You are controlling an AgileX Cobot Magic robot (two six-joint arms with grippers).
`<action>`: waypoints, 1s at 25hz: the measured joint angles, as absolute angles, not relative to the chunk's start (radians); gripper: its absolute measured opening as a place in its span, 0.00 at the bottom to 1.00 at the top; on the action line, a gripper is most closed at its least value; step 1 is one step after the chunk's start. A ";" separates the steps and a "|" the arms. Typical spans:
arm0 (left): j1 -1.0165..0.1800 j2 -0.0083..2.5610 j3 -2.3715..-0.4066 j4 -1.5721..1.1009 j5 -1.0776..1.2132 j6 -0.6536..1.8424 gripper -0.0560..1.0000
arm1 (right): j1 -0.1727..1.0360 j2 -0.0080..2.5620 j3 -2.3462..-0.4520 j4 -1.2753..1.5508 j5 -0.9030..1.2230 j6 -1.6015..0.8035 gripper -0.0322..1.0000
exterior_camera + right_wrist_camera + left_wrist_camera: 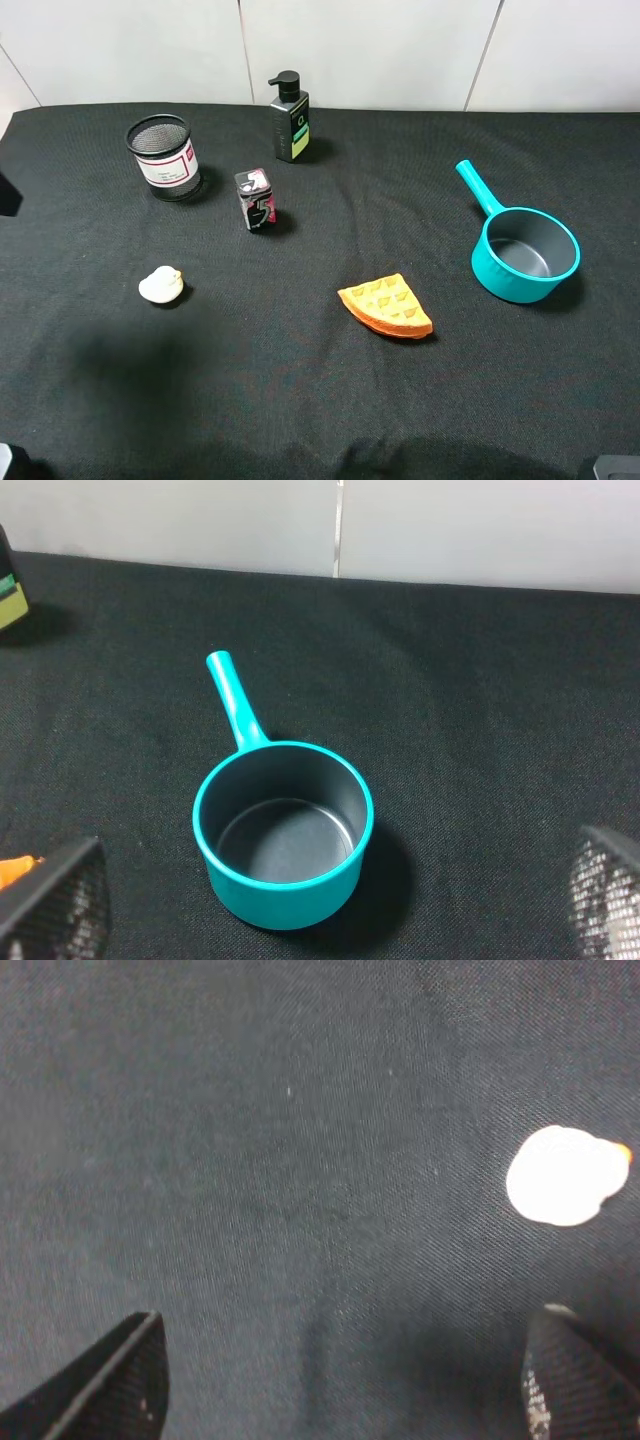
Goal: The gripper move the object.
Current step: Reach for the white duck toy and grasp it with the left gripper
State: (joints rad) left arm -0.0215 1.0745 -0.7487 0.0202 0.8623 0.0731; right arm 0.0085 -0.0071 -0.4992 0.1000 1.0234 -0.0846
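**Duck toy off-centre ahead of the open left claw**

Exterior high view: small white duck toy [161, 287] on the left part of the black cloth tabletop [300, 400]. Alone there, well apart from the mesh pen cup [162, 156], the small dark box [255, 199] and the orange waffle wedge [386, 306]. Rounded, smooth, only slightly longer than wide. Teal saucepan [523, 250] far over on the right. Neither claw visible here. Squarely on the left arm's side, so most likely a job for that arm.

Left wrist view: left claw [345, 1360] spread wide, holding nothing, dark ribbed fingertips [110, 1390] over bare woven cloth. Duck toy [565, 1175] ahead of the claw but off-centre, roughly in line with one finger rather than the gap, orange beak at its outer end. Probably needs a sideways shift to centre it before any descent. Height above the cloth hard to judge.

Right wrist view: right claw [340, 838] likewise wide open and empty, looking down at the teal saucepan [285, 900]: hard, round, dark inside, long-handled. No duck toy in sight.
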 joint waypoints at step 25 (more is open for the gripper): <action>-0.405 1.546 -0.759 0.020 0.681 0.165 0.77 | 0.009 -0.007 -0.499 0.101 1.023 -0.085 0.70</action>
State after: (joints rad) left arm -0.4050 1.5458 -0.7586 0.0202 0.6805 0.1649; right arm 0.0085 -0.0071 -0.4992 0.1010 1.0234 -0.0846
